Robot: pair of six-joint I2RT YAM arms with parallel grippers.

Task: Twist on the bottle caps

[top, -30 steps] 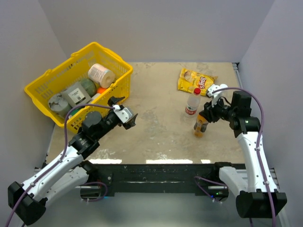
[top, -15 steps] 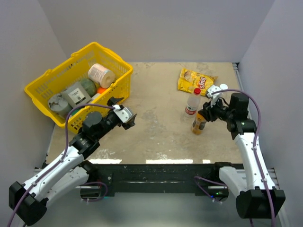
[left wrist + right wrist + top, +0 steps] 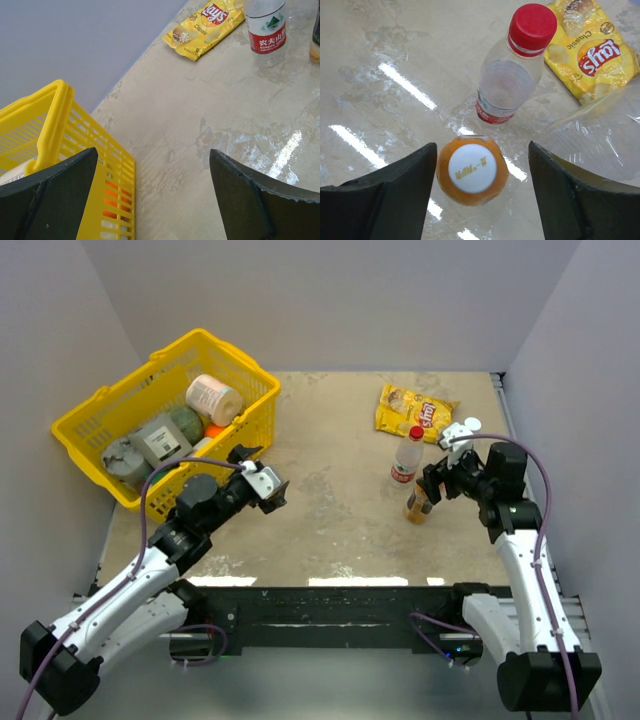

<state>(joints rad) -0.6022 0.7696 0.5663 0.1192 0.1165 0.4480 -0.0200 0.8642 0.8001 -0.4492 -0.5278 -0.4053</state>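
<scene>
An orange bottle [image 3: 472,192] stands on the table with a white cap [image 3: 472,167] on its top. My right gripper [image 3: 481,150] is open and hangs above it, with a finger on each side of the cap and apart from it. The cap is nearer the left finger. In the top view the gripper [image 3: 430,487] covers the top of the orange bottle [image 3: 416,507]. A clear water bottle [image 3: 507,85] with a red cap [image 3: 532,22] stands just behind. My left gripper [image 3: 272,487] is open and empty beside the yellow basket. I see a second white cap.
A yellow snack bag [image 3: 415,412] lies behind the bottles. A clear plastic thing [image 3: 592,135] lies right of the orange bottle. The yellow basket [image 3: 100,400] with several items stands at the back left, and its wall [image 3: 55,130] is close to my left finger.
My right gripper has moved a little left and forward over the orange bottle, which now stands slightly further left. The left arm has barely moved.
</scene>
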